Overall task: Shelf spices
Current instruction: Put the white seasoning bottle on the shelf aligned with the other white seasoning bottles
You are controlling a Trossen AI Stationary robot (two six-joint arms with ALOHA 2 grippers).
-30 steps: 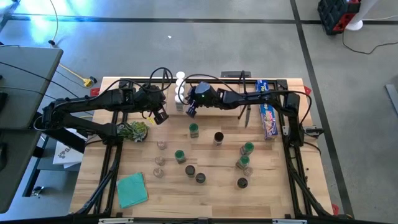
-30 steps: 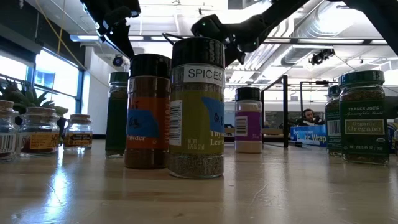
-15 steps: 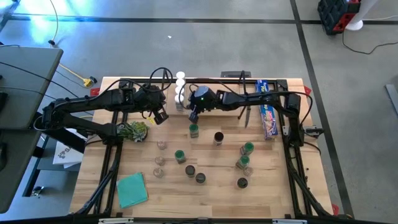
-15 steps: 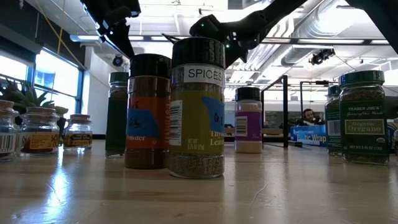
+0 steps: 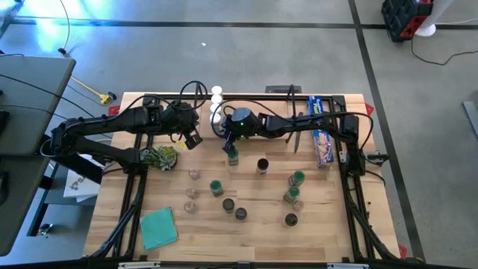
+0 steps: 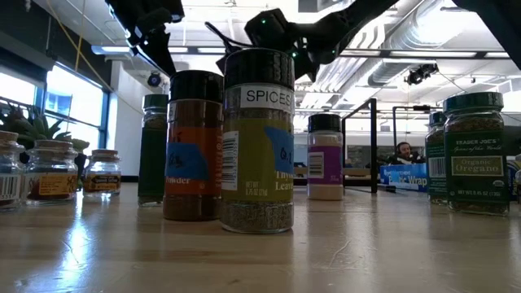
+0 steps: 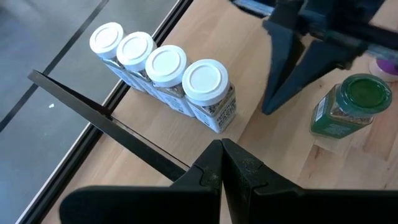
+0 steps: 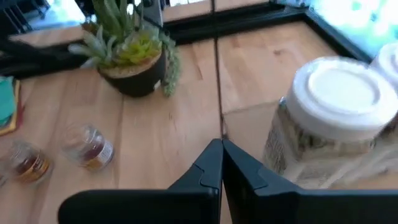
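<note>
Hovering right gripper (image 5: 228, 142) over green-lidded jar (image 5: 233, 155)

Pale blond planked wooden counter (image 5: 328, 217) with a black metal frame; four clear square-sided spice jars with plain white round lids (image 7: 168, 68); a green-lidded clear jar of green herbs (image 7: 348, 109); a long blue wrap box (image 5: 321, 133); a teal square cloth (image 5: 158, 227); a spiky green-and-yellow plant in a dark pot (image 8: 127, 53); both matte black hands

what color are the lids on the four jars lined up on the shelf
White; the four lids show best in the left wrist view.
</note>
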